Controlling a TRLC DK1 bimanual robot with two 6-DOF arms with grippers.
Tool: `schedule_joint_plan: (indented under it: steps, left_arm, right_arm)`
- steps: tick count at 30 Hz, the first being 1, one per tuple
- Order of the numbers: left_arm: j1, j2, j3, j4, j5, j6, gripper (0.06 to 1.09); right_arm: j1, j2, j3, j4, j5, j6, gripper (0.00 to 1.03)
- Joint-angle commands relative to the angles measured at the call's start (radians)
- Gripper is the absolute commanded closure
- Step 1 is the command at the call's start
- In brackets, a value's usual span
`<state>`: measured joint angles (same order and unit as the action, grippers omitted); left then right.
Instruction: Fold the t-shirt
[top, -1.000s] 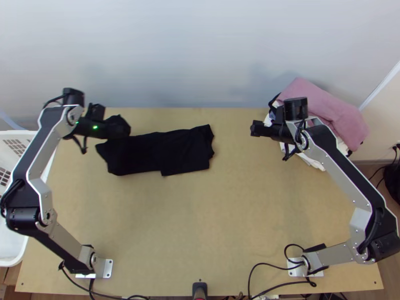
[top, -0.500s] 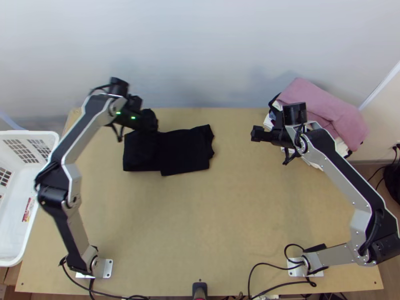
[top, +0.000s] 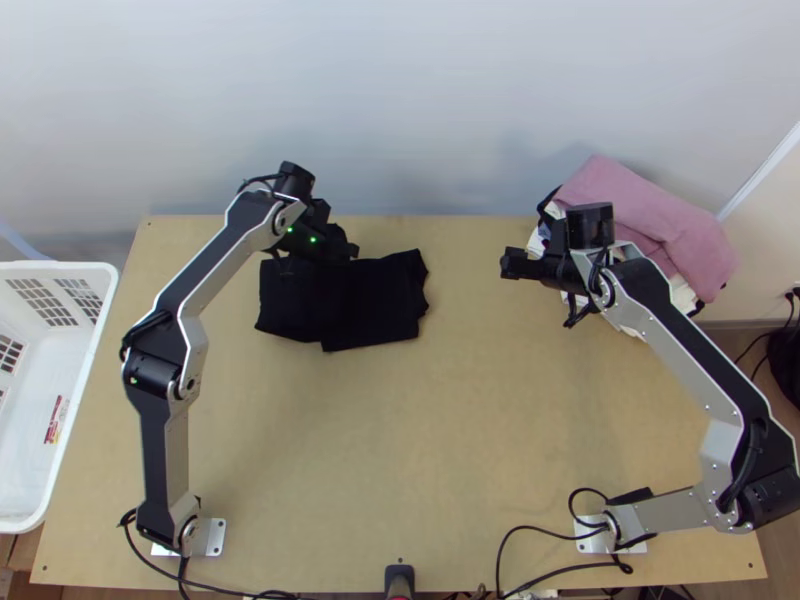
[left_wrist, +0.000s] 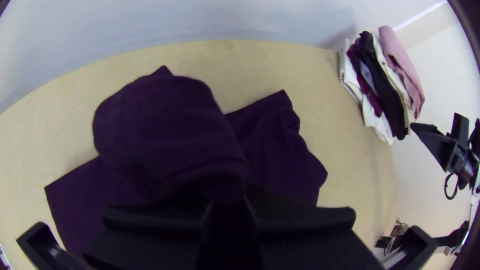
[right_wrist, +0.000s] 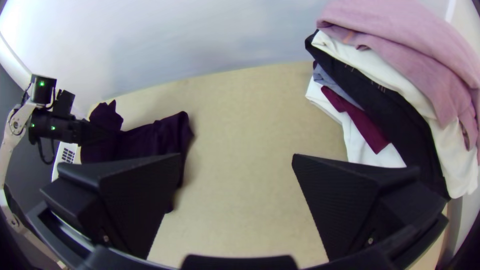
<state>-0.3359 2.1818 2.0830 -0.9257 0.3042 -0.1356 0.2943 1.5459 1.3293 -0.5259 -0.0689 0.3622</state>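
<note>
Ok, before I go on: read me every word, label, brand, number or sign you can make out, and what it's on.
Red print on the white basket: too small and blurred to read.
Black t-shirt: no text I can make out.
Pile of clothes: no text I can make out.

Pale wall (top: 400, 90) (soft shadows (top: 520, 165) on it) beyond the light wooden table (top: 470, 430).

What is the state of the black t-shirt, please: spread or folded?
Partly folded: the black t-shirt lies in a compact strip, with one part held up over the rest by the left gripper.
</note>
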Motion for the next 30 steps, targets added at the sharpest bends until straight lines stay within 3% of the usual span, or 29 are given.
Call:
schedule_joint_plan:
  steps: [1, 15, 16, 18, 30]
  left_arm:
    - [-0.018, 0.045, 0.071, 0.01, -0.011, -0.032, 1.05]
    - [-0.127, 0.139, 0.164, 0.025, -0.062, -0.059, 1.01]
    - [-0.138, 0.144, 0.166, 0.027, -0.062, -0.056, 0.81]
    - [-0.158, 0.144, 0.17, 0.027, -0.065, -0.05, 0.08]
    - [-0.16, 0.027, 0.181, 0.117, -0.063, -0.068, 0.1]
  right_arm:
    - [0.008, -0.024, -0.027, 0.01, -0.006, 0.014, 0.04]
    - [0.006, -0.018, -0.044, 0.021, -0.006, 0.014, 0.04]
    - [0.005, -0.018, -0.045, 0.021, -0.006, 0.014, 0.04]
    - [0.005, -0.018, -0.05, 0.021, -0.006, 0.014, 0.04]
    - [0.035, -0.006, -0.114, 0.066, -0.006, 0.034, 0.04]
